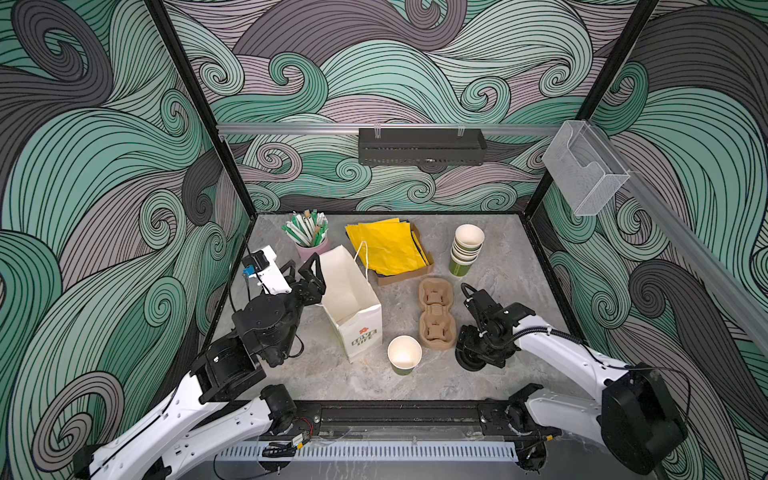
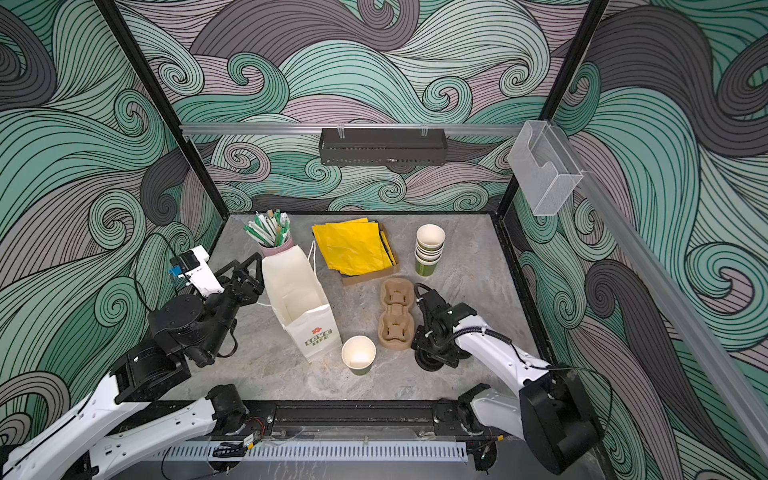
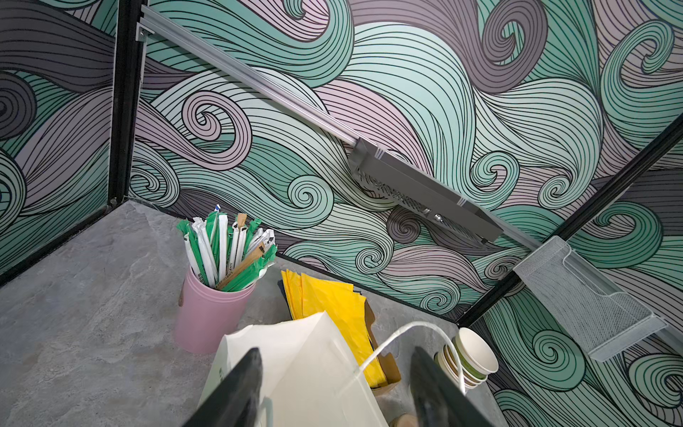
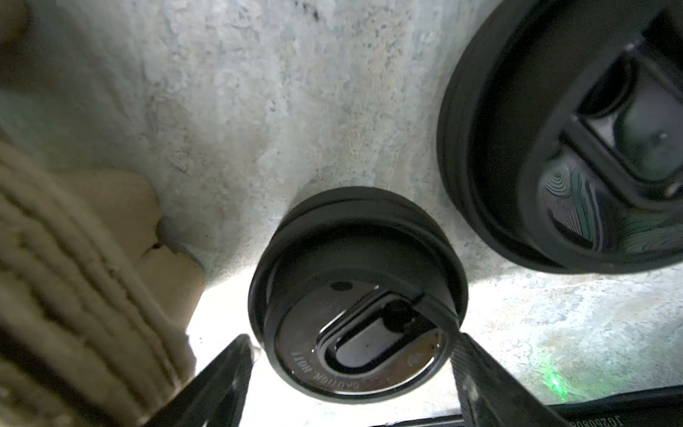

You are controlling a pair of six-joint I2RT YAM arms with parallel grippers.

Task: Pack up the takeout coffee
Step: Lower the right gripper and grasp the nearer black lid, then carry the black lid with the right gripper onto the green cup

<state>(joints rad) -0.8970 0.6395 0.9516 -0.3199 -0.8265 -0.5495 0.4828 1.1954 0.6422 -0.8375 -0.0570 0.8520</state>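
- lidless green paper cup (image 1: 404,355) stands on the bench (image 1: 519,270) between white paper bag (image 1: 353,299) and pulp carrier (image 1: 436,316).
- right tool (image 4: 353,342), spread, straddles round glossy black sip lid (image 4: 356,292).
- left tool (image 3: 335,355), spread, sits at bag rim.

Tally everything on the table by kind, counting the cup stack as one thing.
Paper bag: 1
Lone green cup: 1
Stack of green cups: 1
Black lids: 2
Pulp cup carrier: 1
Pink cup of wrapped straws: 1
Cardboard tray of yellow napkins: 1
Total: 8
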